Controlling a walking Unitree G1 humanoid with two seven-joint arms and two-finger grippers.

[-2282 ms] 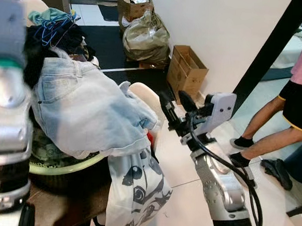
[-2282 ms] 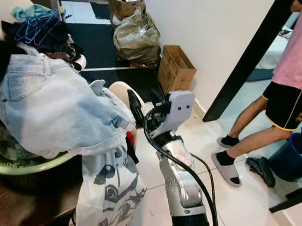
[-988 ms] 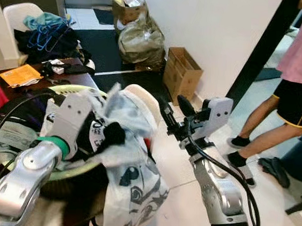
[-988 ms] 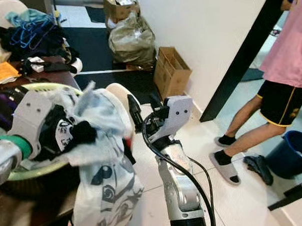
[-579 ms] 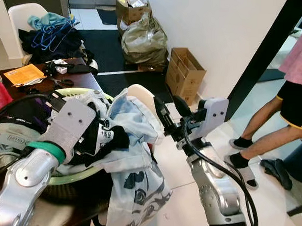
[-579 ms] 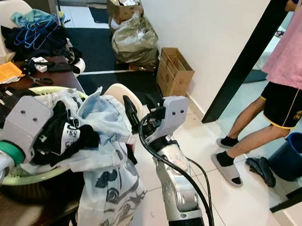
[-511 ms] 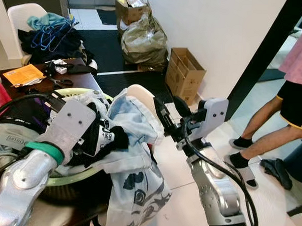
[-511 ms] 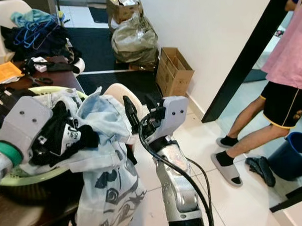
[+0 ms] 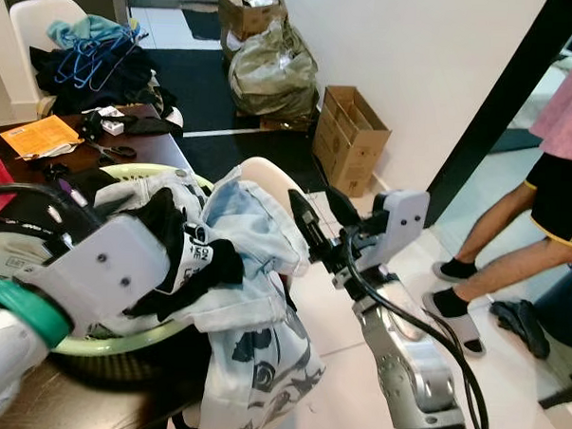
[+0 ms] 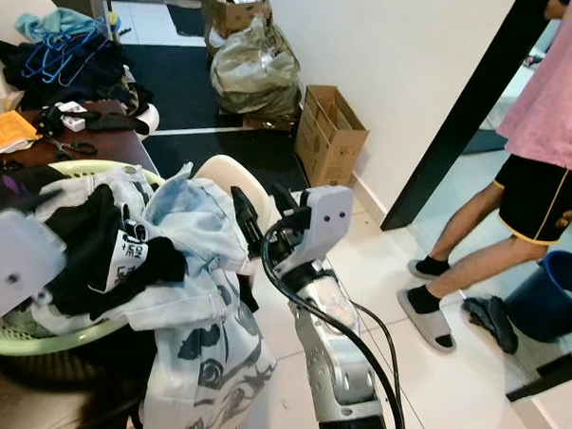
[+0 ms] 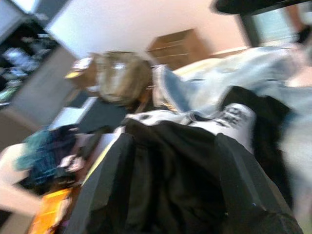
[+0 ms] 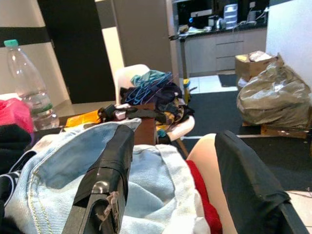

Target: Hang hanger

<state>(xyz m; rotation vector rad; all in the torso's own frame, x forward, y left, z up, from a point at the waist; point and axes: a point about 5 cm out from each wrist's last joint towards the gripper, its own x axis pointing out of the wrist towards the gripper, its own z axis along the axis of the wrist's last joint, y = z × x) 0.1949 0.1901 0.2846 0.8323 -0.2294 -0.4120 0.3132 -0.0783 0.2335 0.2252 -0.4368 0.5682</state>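
Observation:
Several blue hangers lie tangled on a heap of dark clothes on a white chair at the back left, also in the right wrist view. My right gripper is open in mid-air beside the denim garment, which is draped over the green laundry basket. It touches nothing. My left arm is low at the front left. In the blurred left wrist view my left gripper is open, its fingers spread over black cloth in the basket.
A white patterned cloth hangs off the basket's front. The brown table holds an orange paper and scissors. A cardboard box and a stuffed bag stand by the wall. A person's legs and a blue bucket are at the right.
The denim that was raised by my left arm has come down onto the basket pile. My left arm has come down over the basket. The right gripper has edged slightly toward the clothes.

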